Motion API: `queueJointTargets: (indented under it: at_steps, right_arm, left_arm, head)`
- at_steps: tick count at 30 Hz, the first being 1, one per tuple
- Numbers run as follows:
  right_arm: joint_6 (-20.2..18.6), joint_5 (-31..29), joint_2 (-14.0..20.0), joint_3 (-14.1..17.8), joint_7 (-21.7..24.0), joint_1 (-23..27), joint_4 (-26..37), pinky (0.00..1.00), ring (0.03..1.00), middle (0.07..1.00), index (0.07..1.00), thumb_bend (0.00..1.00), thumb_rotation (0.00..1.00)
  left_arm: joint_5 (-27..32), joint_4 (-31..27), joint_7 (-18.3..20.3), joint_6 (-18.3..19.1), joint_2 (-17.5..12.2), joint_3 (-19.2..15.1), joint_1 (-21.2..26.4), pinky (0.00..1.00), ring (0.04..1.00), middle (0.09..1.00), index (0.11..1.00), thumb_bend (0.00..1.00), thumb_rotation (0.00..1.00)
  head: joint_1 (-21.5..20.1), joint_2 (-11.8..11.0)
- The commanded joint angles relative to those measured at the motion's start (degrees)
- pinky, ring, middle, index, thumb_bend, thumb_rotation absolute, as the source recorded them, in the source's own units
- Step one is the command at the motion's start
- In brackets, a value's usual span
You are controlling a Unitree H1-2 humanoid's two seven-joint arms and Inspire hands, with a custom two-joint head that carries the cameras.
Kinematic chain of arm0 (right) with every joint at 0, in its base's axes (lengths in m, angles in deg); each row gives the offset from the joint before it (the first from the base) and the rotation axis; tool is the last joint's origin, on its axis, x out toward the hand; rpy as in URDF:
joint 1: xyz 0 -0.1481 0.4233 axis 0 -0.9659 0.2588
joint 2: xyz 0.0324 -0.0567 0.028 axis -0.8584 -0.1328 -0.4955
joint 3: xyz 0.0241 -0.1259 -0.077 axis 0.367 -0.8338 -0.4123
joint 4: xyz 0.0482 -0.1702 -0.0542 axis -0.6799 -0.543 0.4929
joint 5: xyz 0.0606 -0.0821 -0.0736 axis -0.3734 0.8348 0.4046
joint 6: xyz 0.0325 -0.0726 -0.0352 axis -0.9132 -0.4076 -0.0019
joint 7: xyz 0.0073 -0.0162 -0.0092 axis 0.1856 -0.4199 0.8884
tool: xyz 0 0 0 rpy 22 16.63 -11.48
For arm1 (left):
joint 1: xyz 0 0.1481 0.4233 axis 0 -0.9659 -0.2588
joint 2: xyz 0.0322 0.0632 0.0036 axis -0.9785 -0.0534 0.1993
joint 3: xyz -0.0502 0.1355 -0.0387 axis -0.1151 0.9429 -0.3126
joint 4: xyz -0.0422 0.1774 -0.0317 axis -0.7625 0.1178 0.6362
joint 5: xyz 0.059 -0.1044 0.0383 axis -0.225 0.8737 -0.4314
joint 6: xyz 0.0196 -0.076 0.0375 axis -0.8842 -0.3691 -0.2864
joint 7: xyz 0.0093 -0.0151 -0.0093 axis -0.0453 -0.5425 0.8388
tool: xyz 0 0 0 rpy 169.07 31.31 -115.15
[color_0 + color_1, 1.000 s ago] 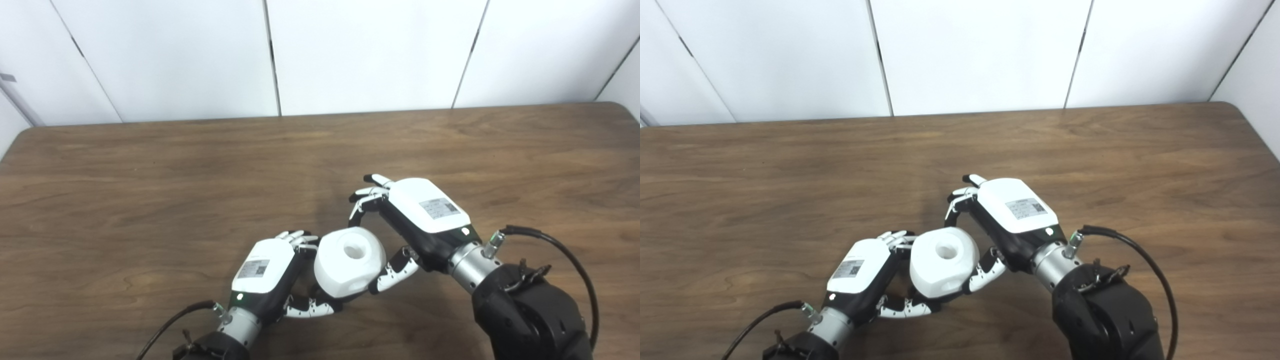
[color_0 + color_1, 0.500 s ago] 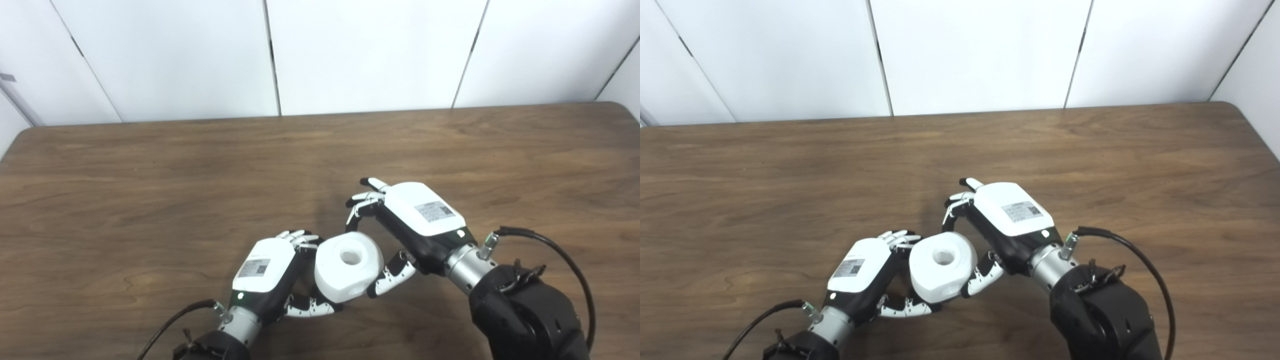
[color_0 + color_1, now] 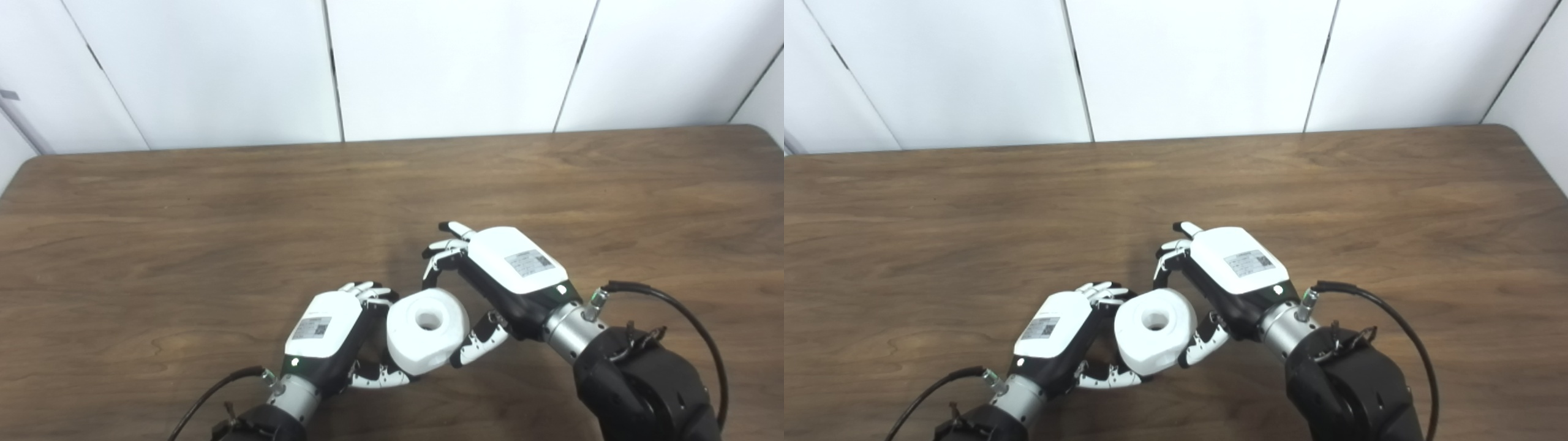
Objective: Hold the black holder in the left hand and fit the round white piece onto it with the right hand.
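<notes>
right hand: the white-backed right hand [image 3: 499,278] curls around the round white plastic piece with a centre hole [image 3: 427,331], thumb low on its right side, fingers arched over its far edge; contact looks likely, but i cannot tell how firm the hold is
left hand: the white-backed left hand [image 3: 334,334] is closed against the white piece's left side, its thumb underneath; the black holder is hidden, presumably inside this hold, under the white piece
where the piece is: between both hands, near the front edge of the brown wooden table [image 3: 184,233], hole facing up, slightly tilted
risk: if the piece goes down tilted it may jam on the holder; a loose thumb hold could let it roll out toward the front edge
risk cause: the mating point is hidden, so alignment cannot be checked
room: wide bare wood behind and to both sides; little room in front, where the forearms crowd the near edge
</notes>
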Motion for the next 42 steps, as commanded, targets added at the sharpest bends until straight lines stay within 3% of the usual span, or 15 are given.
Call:
queueJointTargets:
  at_steps: [1, 15, 25, 27, 30, 35, 42]
  right_arm:
    - [1.7, -0.3, 0.2, -0.1, -2.0, 0.8, 0.6, 0.83, 0.960, 0.817, 0.484, 0.52, 0.13]
    - [1.9, 0.3, 0.7, 0.0, -3.5, 0.4, -1.0, 0.81, 0.942, 0.812, 0.484, 0.52, 0.13]
    - [0.9, 1.0, 1.3, 0.0, 0.6, 1.2, -0.4, 0.84, 0.968, 0.830, 0.490, 0.52, 0.15]
    - [0.8, 1.0, 1.4, 0.0, 1.5, 1.4, -0.2, 0.84, 0.973, 0.839, 0.582, 0.81, 0.24]
    - [0.5, 0.8, 1.8, 0.1, 4.1, 1.8, 0.4, 0.88, 0.990, 0.865, 0.635, 0.94, 0.38]
    - [0.3, 1.1, 2.1, 0.2, 7.6, 2.7, 1.3, 0.95, 1.000, 0.894, 0.670, 1.00, 0.46]
    - [0.4, 1.3, 2.1, 0.5, 8.7, 3.0, 1.5, 0.99, 1.000, 0.910, 0.677, 1.00, 0.47]
  left_arm:
    - [-0.1, 2.3, 4.9, 2.3, -0.5, 1.3, -1.8, 0.89, 0.892, 0.822, 0.489, 0.52, 0.05]
    - [0.3, 1.8, 5.0, 2.4, -0.3, 1.2, -2.0, 0.89, 0.892, 0.824, 0.489, 0.52, 0.05]
    - [-0.1, 1.8, 5.4, 2.6, -0.3, 1.5, -1.7, 0.89, 0.894, 0.826, 0.489, 0.52, 0.05]
    - [0.0, 1.9, 5.3, 2.6, -0.2, 1.4, -1.8, 0.89, 0.894, 0.825, 0.489, 0.52, 0.05]
    - [0.1, 2.0, 5.3, 2.6, -0.2, 1.4, -1.8, 0.89, 0.895, 0.825, 0.489, 0.52, 0.05]
    - [0.0, 2.1, 5.1, 2.5, -0.2, 1.4, -1.7, 0.89, 0.893, 0.824, 0.489, 0.52, 0.05]
    - [-0.4, 2.3, 5.3, 2.5, -0.3, 1.5, -1.5, 0.89, 0.892, 0.824, 0.489, 0.52, 0.05]
  head:
    - [-0.1, 0.0]
    - [-0.2, 0.1]
    - [-0.1, 0.1]
    - [-0.1, 0.1]
    - [-0.1, 0.1]
    - [-0.2, 0.1]
    - [-0.1, 0.1]
